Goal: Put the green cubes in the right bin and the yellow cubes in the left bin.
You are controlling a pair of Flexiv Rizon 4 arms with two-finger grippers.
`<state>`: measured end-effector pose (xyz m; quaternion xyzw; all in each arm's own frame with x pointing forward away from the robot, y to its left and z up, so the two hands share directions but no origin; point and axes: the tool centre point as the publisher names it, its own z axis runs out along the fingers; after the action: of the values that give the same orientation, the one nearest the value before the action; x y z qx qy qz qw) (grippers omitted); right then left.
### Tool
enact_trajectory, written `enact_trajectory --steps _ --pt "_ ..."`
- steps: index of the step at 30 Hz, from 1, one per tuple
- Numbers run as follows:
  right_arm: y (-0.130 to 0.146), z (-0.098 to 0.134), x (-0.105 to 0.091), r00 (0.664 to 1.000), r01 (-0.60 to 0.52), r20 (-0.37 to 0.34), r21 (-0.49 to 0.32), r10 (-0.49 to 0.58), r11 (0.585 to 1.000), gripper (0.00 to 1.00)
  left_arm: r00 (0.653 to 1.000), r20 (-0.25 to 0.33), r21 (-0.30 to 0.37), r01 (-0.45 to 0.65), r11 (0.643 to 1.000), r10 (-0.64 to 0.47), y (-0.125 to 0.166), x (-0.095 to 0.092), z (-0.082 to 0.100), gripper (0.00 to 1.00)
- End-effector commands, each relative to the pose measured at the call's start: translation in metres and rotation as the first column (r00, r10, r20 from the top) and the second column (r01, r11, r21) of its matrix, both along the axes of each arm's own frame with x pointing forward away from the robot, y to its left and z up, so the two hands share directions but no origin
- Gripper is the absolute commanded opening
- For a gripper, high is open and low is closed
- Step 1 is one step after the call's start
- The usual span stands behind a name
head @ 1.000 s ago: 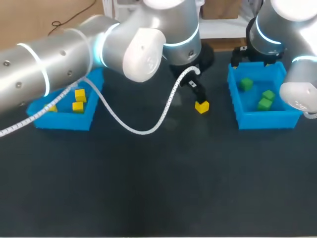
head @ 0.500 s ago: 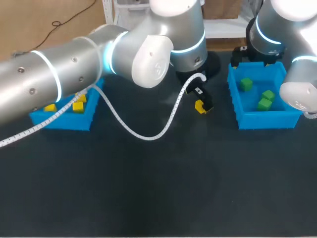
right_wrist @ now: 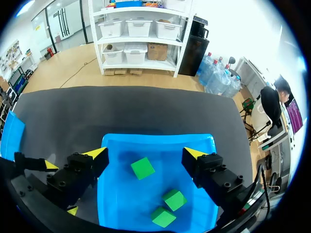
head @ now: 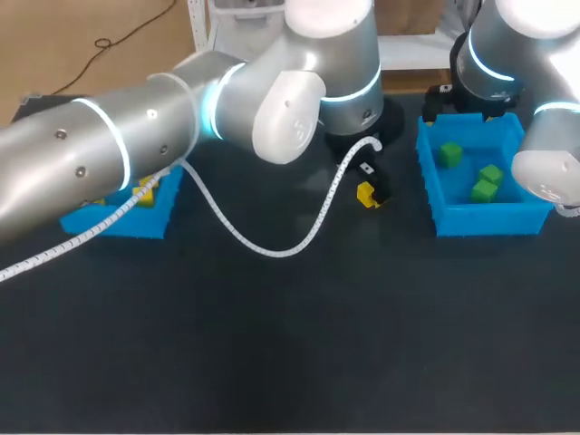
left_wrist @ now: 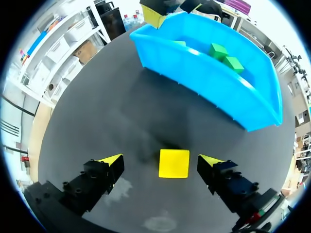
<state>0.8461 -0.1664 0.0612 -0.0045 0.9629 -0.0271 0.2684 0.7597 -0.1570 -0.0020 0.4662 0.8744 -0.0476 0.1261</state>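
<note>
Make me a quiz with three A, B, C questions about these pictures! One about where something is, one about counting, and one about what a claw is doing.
1. Where is the yellow cube that is outside the bins?
A) inside a box
B) on the table, between the left claw fingers
C) held up in the air

2. How many green cubes lie in the right bin?
A) one
B) five
C) three

3. The left claw is:
A) open
B) squeezing the cube
C) carrying something green

Answers:
1 B: the left wrist view shows it on the table with a finger on each side.
2 C: the right wrist view shows three.
3 A: there are gaps between both yellow tips and the cube.
</note>
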Motion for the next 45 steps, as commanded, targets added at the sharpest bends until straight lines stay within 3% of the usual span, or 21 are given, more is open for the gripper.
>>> enact_trajectory --steps 1,10,11,12,14,15,24,29,32,38,45 --pt "0.0 0.0 -0.002 1.0 0.001 0.005 0.0 -0.001 1.0 1.0 1.0 0.001 -0.013 0.001 1.0 -0.001 -0.001 0.002 -0.004 1.0" --pt "0.0 0.0 -0.002 1.0 0.001 0.005 0.0 -0.001 1.0 1.0 1.0 -0.012 -0.004 -0.001 1.0 0.001 -0.007 -0.001 -0.013 1.0" --pt "0.0 0.0 -0.002 1.0 0.001 0.005 0.0 -0.001 1.0 1.0 1.0 -0.015 -0.008 0.0 1.0 0.0 -0.008 -0.002 -0.015 0.96" --pt "0.0 0.0 -0.002 1.0 0.001 0.005 0.0 -0.001 1.0 1.0 1.0 -0.02 -0.013 0.001 1.0 -0.002 -0.008 -0.003 -0.017 0.61" --pt "0.0 0.0 -0.002 1.0 0.001 0.005 0.0 -0.001 1.0 1.0 1.0 -0.027 -0.025 -0.003 1.0 0.002 -0.009 -0.004 -0.02 0.17" --pt "0.0 0.0 -0.002 1.0 0.001 0.005 0.0 -0.001 1.0 1.0 1.0 -0.023 -0.023 0.003 1.0 -0.003 -0.009 -0.006 -0.021 0.0" --pt "0.0 0.0 -0.002 1.0 0.001 0.005 0.0 -0.001 1.0 1.0 1.0 -0.011 -0.04 -0.015 0.999 0.015 -0.002 -0.006 -0.02 0.0" --pt "0.0 0.0 -0.002 1.0 0.001 0.005 0.0 -0.001 1.0 1.0 0.996 0.048 -0.077 -0.073 0.994 0.076 0.021 0.003 0.002 0.0" --pt "0.0 0.0 -0.002 1.0 0.001 0.005 0.0 -0.001 1.0 1.0 0.984 0.113 -0.083 -0.131 0.988 0.14 0.048 0.014 0.022 0.0" --pt "0.0 0.0 -0.002 1.0 0.001 0.005 0.0 -0.001 1.0 1.0 0.916 0.233 -0.084 -0.315 0.946 0.325 0.127 0.033 0.062 0.0" --pt "0.0 0.0 -0.002 1.0 0.001 0.005 0.0 -0.001 1.0 1.0 0.799 0.311 -0.084 -0.516 0.853 0.514 0.227 0.028 0.097 0.0"
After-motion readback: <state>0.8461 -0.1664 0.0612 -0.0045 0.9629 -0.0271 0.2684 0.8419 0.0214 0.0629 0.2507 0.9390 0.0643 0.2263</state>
